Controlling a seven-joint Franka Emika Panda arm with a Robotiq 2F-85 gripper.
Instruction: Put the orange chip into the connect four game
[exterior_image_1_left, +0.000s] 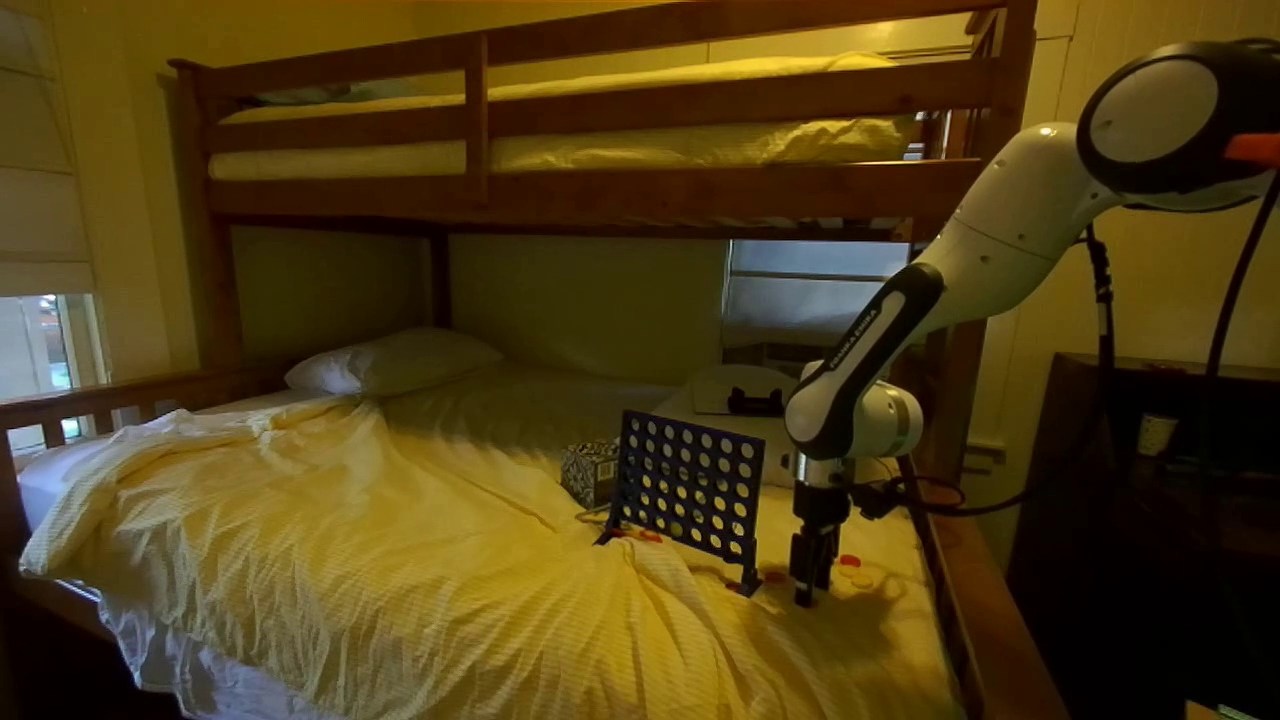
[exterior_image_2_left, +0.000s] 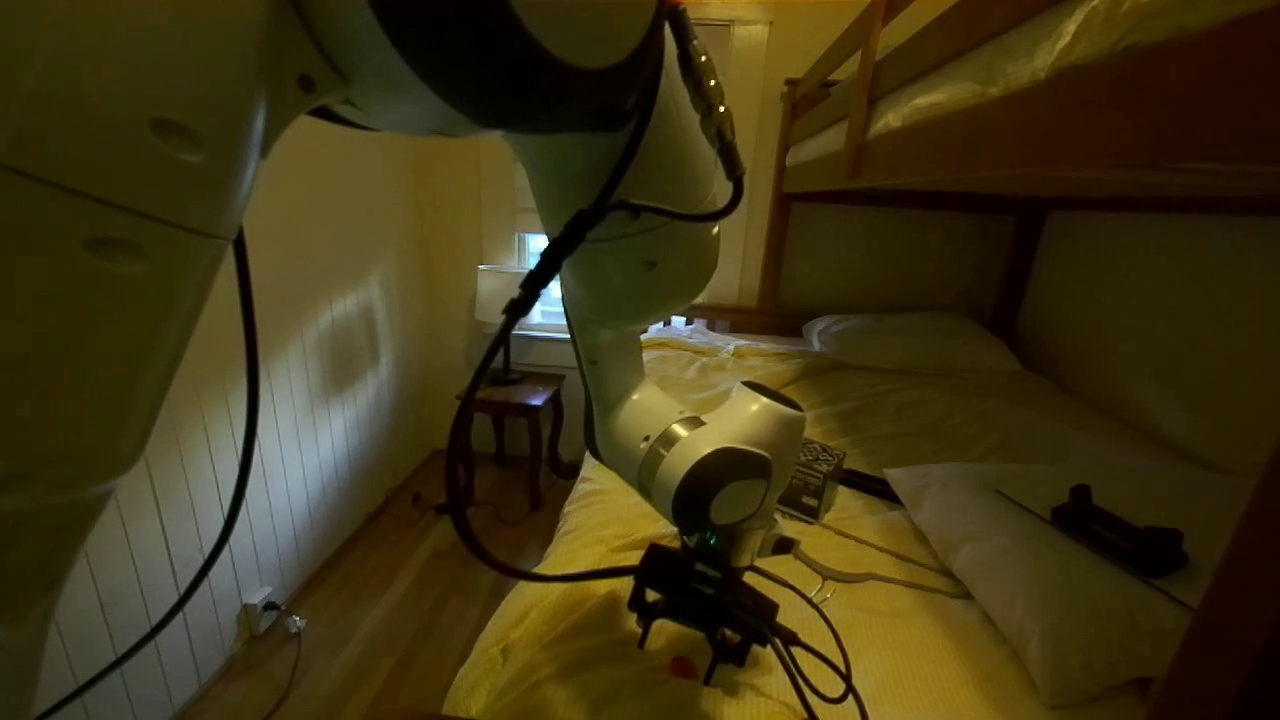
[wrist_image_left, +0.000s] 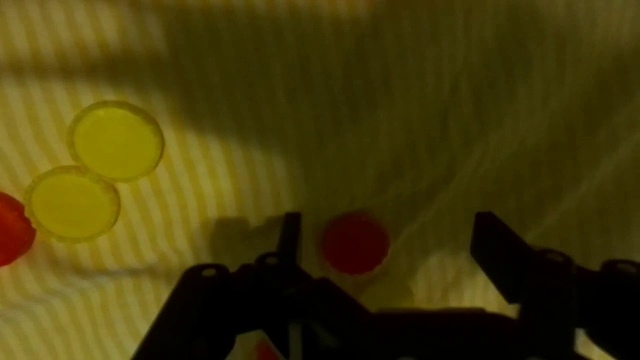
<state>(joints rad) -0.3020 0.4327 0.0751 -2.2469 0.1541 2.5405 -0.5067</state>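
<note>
An orange-red chip (wrist_image_left: 355, 243) lies flat on the yellow striped cover, between my fingertips and closer to the left finger in the wrist view. My gripper (wrist_image_left: 387, 220) is open and empty, pointing down just over the bed. It also shows in an exterior view (exterior_image_1_left: 815, 590). Another orange-red chip (wrist_image_left: 14, 229) lies at the left edge of the wrist view, touching a yellow chip (wrist_image_left: 72, 204). The connect four game (exterior_image_1_left: 688, 484), a dark upright grid, stands on the bed left of my gripper in an exterior view. An orange-red chip (exterior_image_2_left: 683, 667) shows below the gripper in an exterior view.
A second yellow chip (wrist_image_left: 116, 141) overlaps or touches the first. Loose red chips (exterior_image_1_left: 648, 536) lie by the rack's far foot. A patterned box (exterior_image_1_left: 588, 474) stands behind the rack. A pillow (exterior_image_2_left: 1060, 610) bears a black object (exterior_image_2_left: 1118, 535). A wooden bed rail (exterior_image_1_left: 990, 610) runs alongside.
</note>
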